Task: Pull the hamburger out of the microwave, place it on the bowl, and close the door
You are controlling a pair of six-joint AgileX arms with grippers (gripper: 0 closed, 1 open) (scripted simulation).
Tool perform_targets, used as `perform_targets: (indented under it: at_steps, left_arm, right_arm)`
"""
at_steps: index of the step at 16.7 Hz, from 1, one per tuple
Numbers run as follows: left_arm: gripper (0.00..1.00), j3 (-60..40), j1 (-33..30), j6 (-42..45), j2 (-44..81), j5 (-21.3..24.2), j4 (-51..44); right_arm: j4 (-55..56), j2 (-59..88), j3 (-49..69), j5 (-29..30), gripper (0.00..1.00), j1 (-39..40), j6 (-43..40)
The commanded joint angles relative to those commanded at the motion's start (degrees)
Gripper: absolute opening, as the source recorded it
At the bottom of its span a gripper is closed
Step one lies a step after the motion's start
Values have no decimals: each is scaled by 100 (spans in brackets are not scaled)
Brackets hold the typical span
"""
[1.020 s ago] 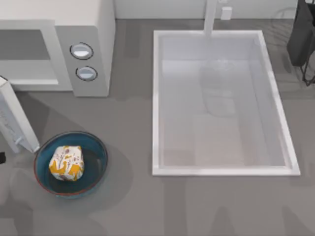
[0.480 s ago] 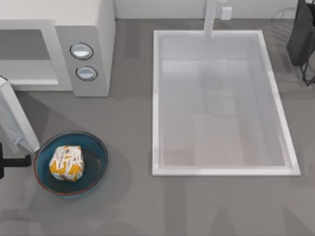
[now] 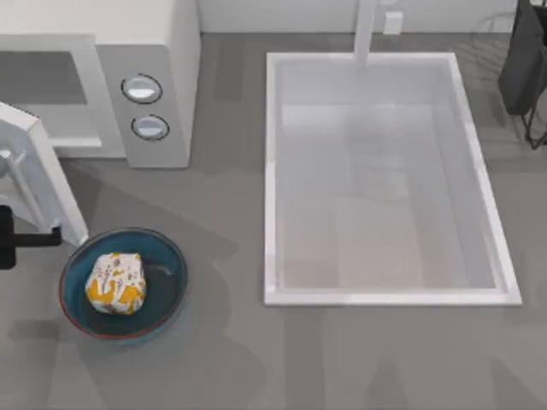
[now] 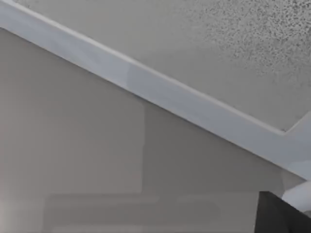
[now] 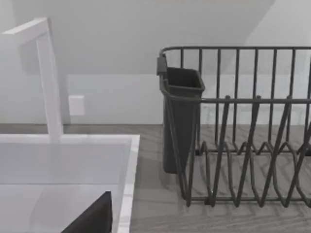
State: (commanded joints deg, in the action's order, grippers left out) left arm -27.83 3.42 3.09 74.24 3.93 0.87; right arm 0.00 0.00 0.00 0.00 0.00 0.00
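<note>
Hamburger in bowl | door ajar | left claw beside door

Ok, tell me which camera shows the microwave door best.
The top view: the door stands swung open at the microwave, its outline partly visible. The left wrist view gives a close slice of white frame. The right wrist view faces the sink and rack.

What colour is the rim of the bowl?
Thin reddish-orange, on the blue bowl; clearest in the top view.

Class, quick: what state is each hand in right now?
Left hand: at the door, by its outer edge; open or shut cannot be told.
Right hand: cannot be told.
</note>
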Motion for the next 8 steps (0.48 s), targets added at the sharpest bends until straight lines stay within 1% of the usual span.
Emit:
perform_targets:
  at_steps: [4,8]
  left_arm:
    - [0,-673,-95,-52,1206,-59,478]
    - [0,-926,-132,-73,1562,-82,662]
  right_arm:
    - [0,0,0,0,100,0,0]
    - [0,0,0,0,100,0,0]
